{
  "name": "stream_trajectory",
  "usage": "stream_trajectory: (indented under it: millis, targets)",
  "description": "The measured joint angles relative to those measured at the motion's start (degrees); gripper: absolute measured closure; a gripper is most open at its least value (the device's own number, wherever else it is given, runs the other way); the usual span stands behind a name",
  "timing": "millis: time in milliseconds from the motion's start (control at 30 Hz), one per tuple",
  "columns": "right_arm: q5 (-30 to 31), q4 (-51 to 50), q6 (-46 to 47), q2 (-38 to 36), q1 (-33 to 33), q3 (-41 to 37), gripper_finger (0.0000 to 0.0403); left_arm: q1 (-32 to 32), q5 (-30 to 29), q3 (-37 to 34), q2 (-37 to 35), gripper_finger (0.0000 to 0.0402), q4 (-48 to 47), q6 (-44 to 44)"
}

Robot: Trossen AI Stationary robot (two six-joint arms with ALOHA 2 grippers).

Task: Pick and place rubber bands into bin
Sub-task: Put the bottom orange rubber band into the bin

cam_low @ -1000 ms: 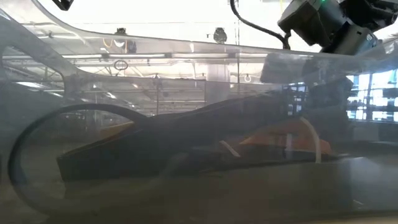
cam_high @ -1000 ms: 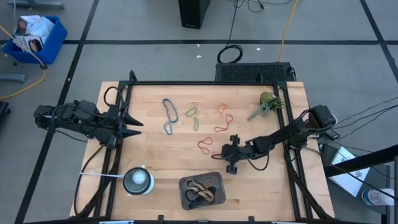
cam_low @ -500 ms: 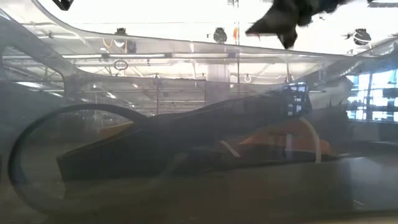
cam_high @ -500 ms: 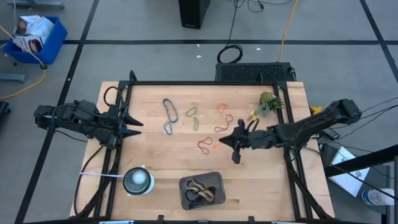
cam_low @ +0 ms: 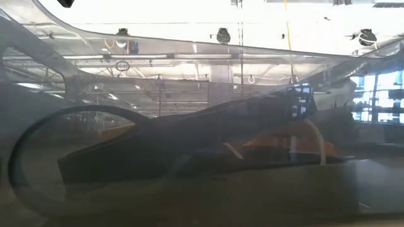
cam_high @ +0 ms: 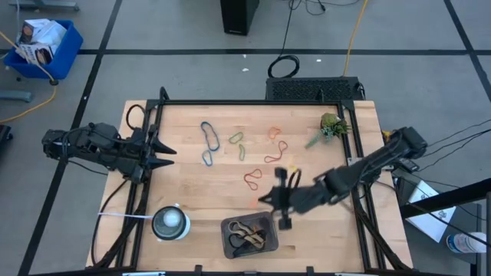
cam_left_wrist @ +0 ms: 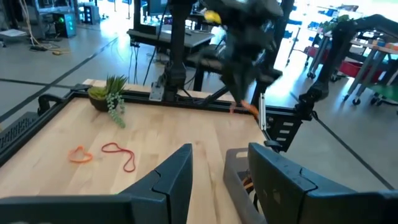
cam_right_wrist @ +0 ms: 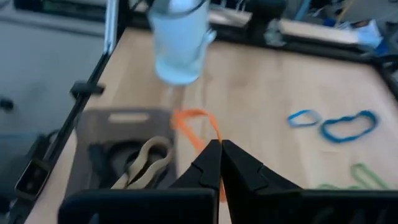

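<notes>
Carrying an orange band to the tray

The right pincer point(cam_right_wrist: 220, 163) is pinching a thin orange rubber band point(cam_right_wrist: 198, 128), hanging just behind the shallow dark grey rectangular bin point(cam_high: 248, 234) at the wooden bench point(cam_high: 192, 184)'s near edge; next it likely needs shifting toward the near edge, over the bin's rim, then releasing. The white round object point(cam_high: 169, 222) is sitting left of the bin, leaving room. The left pincer point(cam_left_wrist: 214, 168) is waiting spread at the left edge
</notes>
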Motion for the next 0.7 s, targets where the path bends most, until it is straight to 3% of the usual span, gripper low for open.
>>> stream_trajectory:
  millis: [533, 700]
  targets:
    - [-0.25, 4.85, 10.62, 19.38, 7.64, 0.23, 0.0403, 0.03, -0.02, 0.0, 0.02, 0.024, 0.16, 0.07]
    - [-4.41, 4.85, 13.22, 22.27, 7.46, 0.23, 0.0401, 0.02, -0.02, 0.0, 0.02, 0.024, 0.15, 0.04]
